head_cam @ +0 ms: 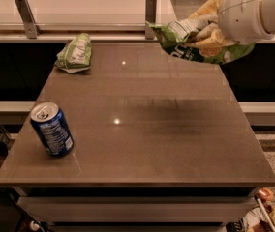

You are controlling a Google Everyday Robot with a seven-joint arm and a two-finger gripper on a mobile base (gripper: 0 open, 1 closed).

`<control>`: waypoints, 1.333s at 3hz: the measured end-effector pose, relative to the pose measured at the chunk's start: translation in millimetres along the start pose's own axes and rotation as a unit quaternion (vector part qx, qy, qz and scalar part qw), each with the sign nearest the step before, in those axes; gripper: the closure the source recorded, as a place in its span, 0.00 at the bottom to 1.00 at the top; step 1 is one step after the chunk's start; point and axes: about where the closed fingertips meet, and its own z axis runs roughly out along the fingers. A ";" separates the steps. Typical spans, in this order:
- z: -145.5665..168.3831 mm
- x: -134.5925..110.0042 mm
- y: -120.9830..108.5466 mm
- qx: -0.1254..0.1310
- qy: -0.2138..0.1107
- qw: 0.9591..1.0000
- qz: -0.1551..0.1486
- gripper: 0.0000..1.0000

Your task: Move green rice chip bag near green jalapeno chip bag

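The green rice chip bag (195, 43), bright lime green with tan chip pictures, hangs in the air above the table's far right part. My gripper (210, 29) is shut on the bag's right half, and my white arm comes in from the upper right. The green jalapeno chip bag (74, 53), smaller and dull green with a white label, lies flat on the table's far left corner, well to the left of the held bag.
A blue soda can (52, 129) stands near the front left of the brown table (147, 144). A white counter with two metal posts (151, 8) runs behind the table. A dark shadow of the bag lies mid-table.
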 end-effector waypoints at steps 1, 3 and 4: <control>31.8 -12.7 -31.7 0.038 -0.058 0.997 -0.032 1.00; 69.3 -28.5 -40.9 0.051 -0.108 0.991 -0.052 1.00; 86.5 -25.4 -49.5 0.035 -0.085 0.993 -0.078 1.00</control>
